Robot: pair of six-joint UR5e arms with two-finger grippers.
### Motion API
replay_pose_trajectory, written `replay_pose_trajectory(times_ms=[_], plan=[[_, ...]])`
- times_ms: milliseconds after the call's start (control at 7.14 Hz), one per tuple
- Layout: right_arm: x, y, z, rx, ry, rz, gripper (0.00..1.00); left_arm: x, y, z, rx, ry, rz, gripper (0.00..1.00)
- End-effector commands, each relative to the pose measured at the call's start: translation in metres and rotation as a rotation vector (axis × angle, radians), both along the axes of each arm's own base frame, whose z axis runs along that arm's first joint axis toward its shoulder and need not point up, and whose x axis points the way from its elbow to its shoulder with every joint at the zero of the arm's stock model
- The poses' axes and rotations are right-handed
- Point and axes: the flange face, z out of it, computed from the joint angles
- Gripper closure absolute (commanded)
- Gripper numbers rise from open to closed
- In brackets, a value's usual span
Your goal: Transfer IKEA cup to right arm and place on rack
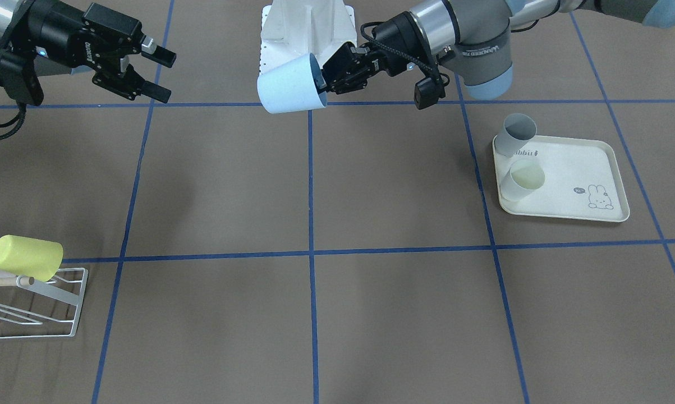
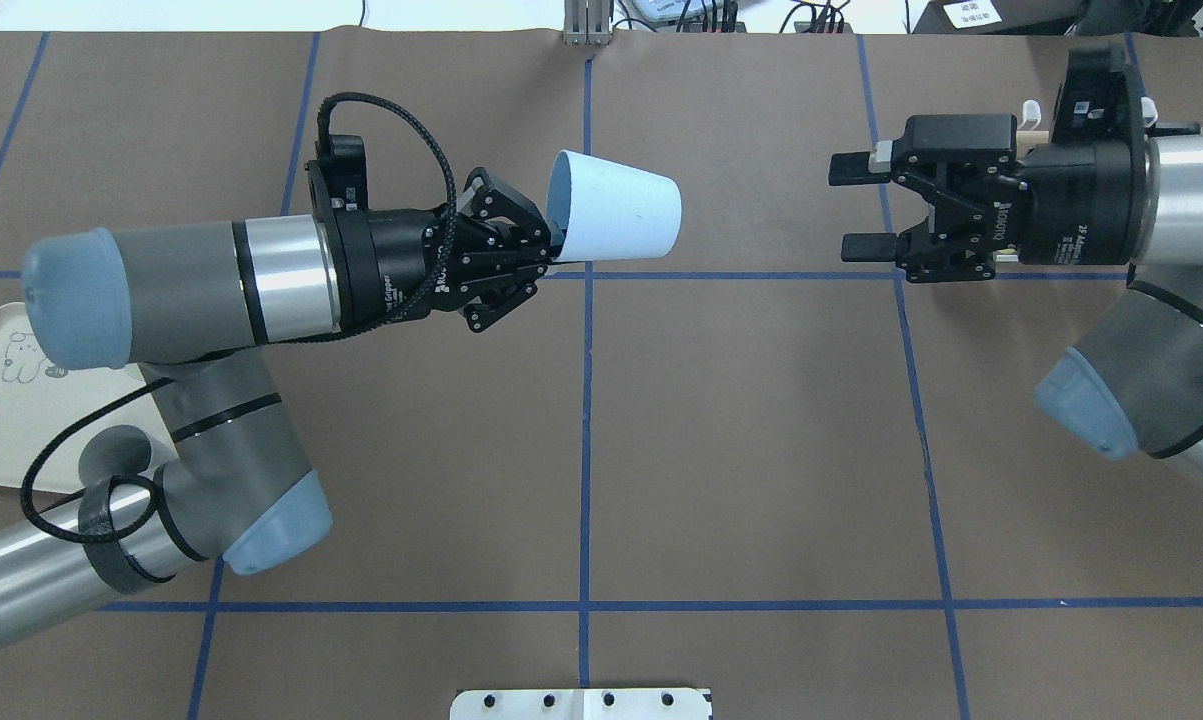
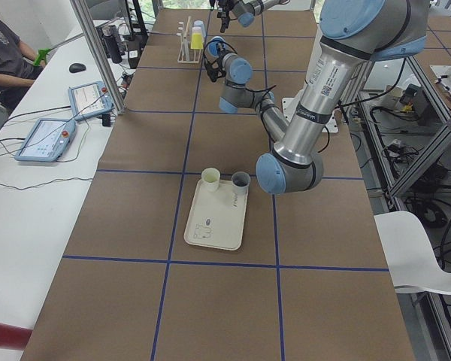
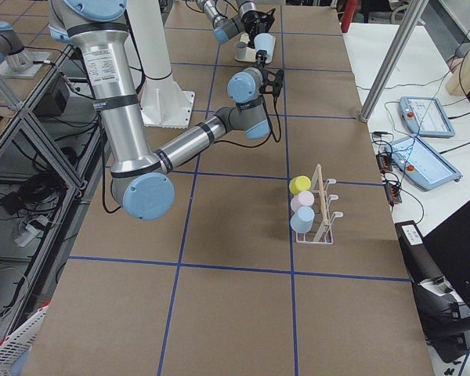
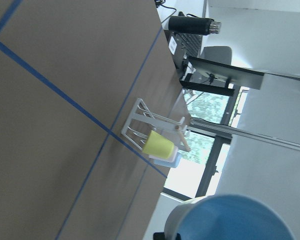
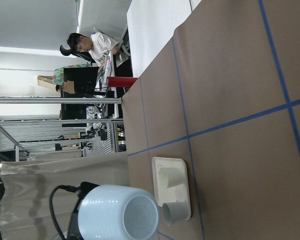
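Observation:
A light blue cup (image 2: pixel 616 218) hangs in the air, lying sideways over the table's middle. My left gripper (image 2: pixel 553 247) is shut on its rim, and its base points toward my right arm. It also shows in the front view (image 1: pixel 289 85), held by the left gripper (image 1: pixel 321 84). My right gripper (image 2: pixel 849 208) is open and empty, facing the cup's base across a clear gap; in the front view the right gripper (image 1: pixel 159 73) is at the upper left. The white wire rack (image 1: pixel 62 306) stands near the table's far end on my right side.
The rack (image 4: pixel 321 211) holds a yellow cup (image 1: pixel 26 257), a pink cup (image 4: pixel 301 204) and a blue cup (image 4: pixel 301 220). A cream rabbit-print tray (image 1: pixel 573 185) on my left side carries a grey cup (image 1: pixel 514 134) and a cream cup (image 1: pixel 522 179). An operator (image 3: pixel 4 53) sits beside the table.

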Motion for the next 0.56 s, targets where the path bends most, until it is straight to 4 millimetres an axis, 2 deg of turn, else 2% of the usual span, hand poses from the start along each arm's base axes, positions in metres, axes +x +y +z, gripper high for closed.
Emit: replay_pose_trajectory(times_ms=[0, 420], plan=[[-0.025, 0.013, -0.024, 0.011, -0.119, -0.006, 0.02, 0.006, 0.017, 0.007, -0.034, 0.18, 0.021, 1.0], [-0.042, 0.024, -0.048, -0.007, -0.205, -0.036, 0.02, 0.007, 0.021, 0.006, -0.092, 0.259, 0.055, 1.0]])
